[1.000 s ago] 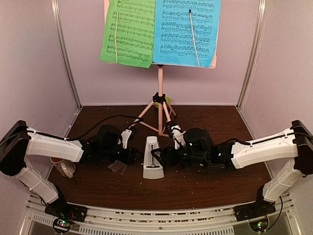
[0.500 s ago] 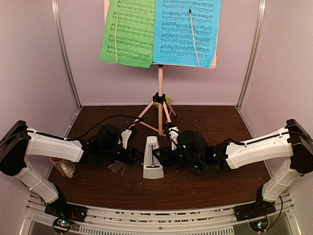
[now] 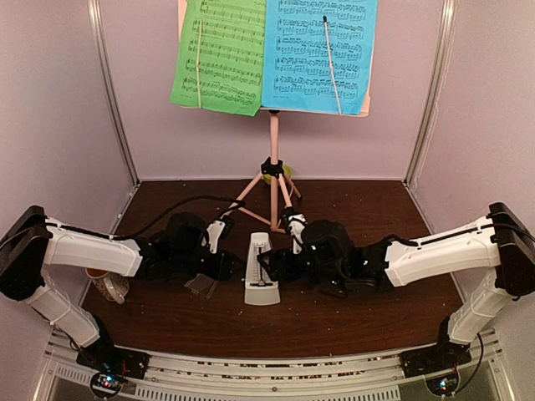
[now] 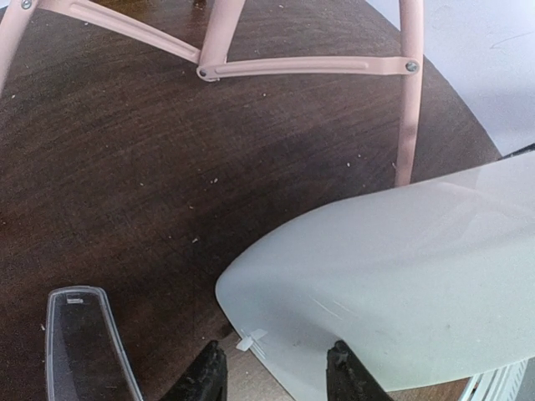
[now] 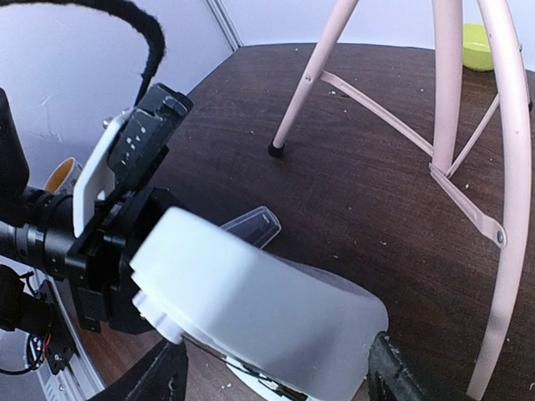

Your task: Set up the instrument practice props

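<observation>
Metronome (image 3: 260, 280) on table (image 3: 368, 311), centre, between both arms. Left gripper (image 4: 278, 373) at its left side, fingers part-way apart astride its edge; clamped or not, cannot tell. Right gripper (image 5: 276, 376) at its right, fingers spread wide either side of body. Clear cover (image 4: 84, 351) flat just left of metronome. Behind: music stand (image 3: 273, 159), green sheet (image 3: 219, 54) and blue sheet (image 3: 318, 54) side by side on desk.

Lab test booth, lilac panel walls (image 3: 50, 109)
</observation>
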`<state>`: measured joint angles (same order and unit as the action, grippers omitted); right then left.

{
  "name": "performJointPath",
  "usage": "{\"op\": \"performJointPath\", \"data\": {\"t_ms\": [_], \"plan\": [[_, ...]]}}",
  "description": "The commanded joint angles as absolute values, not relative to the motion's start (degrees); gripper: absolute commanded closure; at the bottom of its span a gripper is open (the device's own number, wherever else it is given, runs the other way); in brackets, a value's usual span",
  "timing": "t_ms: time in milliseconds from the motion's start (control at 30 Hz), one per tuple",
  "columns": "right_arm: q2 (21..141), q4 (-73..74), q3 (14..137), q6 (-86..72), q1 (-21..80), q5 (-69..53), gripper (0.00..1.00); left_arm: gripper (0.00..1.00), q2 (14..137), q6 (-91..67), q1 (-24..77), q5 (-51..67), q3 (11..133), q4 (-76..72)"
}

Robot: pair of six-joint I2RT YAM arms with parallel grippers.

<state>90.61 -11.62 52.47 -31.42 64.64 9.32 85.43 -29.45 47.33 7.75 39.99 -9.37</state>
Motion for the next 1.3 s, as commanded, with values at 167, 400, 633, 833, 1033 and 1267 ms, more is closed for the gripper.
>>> {"op": "performJointPath", "data": {"t_ms": [167, 400, 633, 833, 1033, 1267], "plan": [[92.9, -9.5, 56.7, -33.1, 65.1, 13.6, 0.31, 0.57, 84.8, -29.4, 47.3, 9.2, 40.5, -12.4], [91.4, -10.0, 54.6, -32.9, 65.0, 13.6, 0.47, 0.57, 84.7, -29.0, 47.3, 9.0, 40.8, -12.1], [89.0, -12.2, 50.8, -32.5, 65.1, 12.8, 0.57, 0.57, 85.2, -28.9, 47.3, 9.1, 41.3, -12.3], [88.9, -13.1, 50.4, -31.7, 65.0, 12.2, 0.63, 0.57, 85.4, -28.8, 47.3, 9.0, 41.6, -12.0], [89.7, -14.3, 51.1, -30.8, 65.1, 10.3, 0.63, 0.57, 85.5, -28.3, 47.3, 9.1, 41.7, -12.0], [90.9, -15.5, 52.1, -29.0, 65.0, 6.9, 0.52, 0.57, 85.8, -27.7, 47.3, 9.2, 41.7, -12.0]]}}
